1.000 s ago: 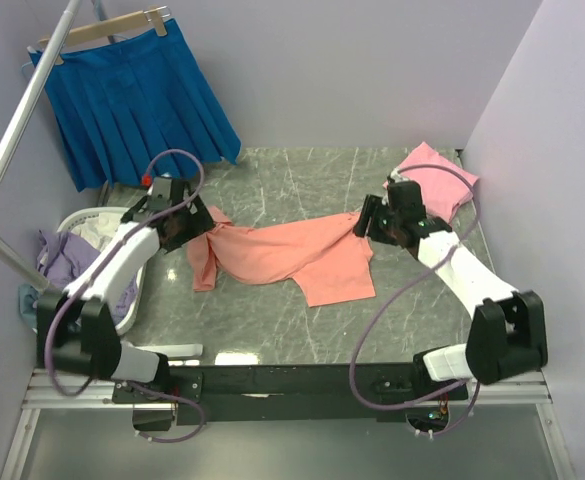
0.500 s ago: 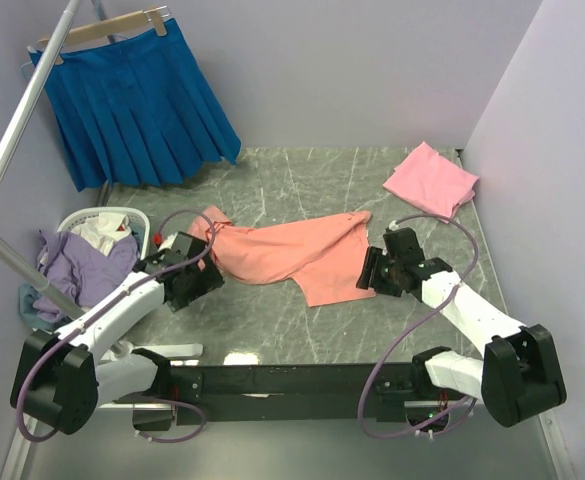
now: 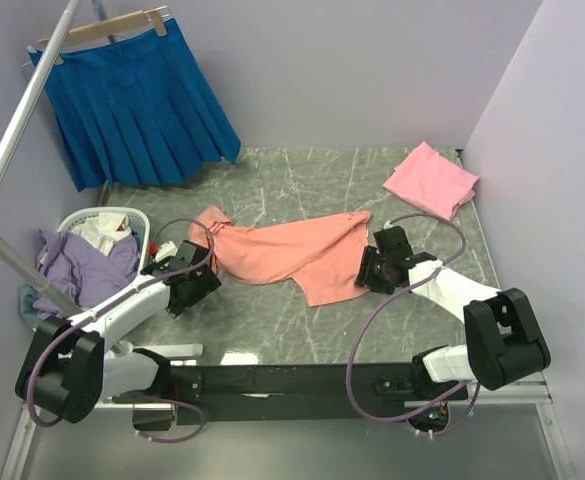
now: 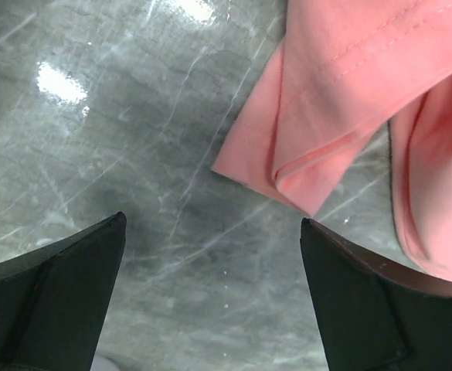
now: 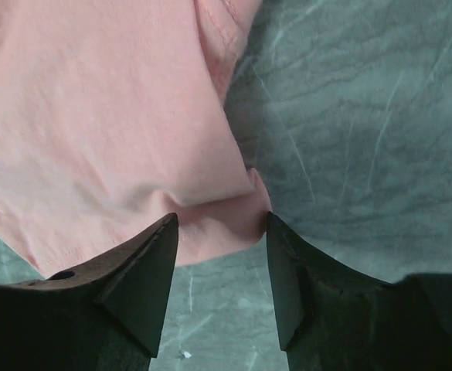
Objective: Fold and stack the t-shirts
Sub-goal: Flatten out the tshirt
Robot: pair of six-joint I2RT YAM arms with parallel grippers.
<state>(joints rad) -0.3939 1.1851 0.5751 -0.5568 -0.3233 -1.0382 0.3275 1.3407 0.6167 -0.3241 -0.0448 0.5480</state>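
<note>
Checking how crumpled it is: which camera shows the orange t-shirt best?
The top view: the whole orange t-shirt lies spread out and rumpled. The left wrist view shows only a folded corner; the right wrist view only an edge.

Overhead camera looks down; wrist cameras closely share salmon tee (image 3: 292,255).

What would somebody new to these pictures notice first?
A salmon-orange t-shirt lies rumpled across the middle of the table, with the left pincer and right pincer open at its ends. A blue skirt hangs at the back left; a pink t-shirt lies folded at the far right.
</note>
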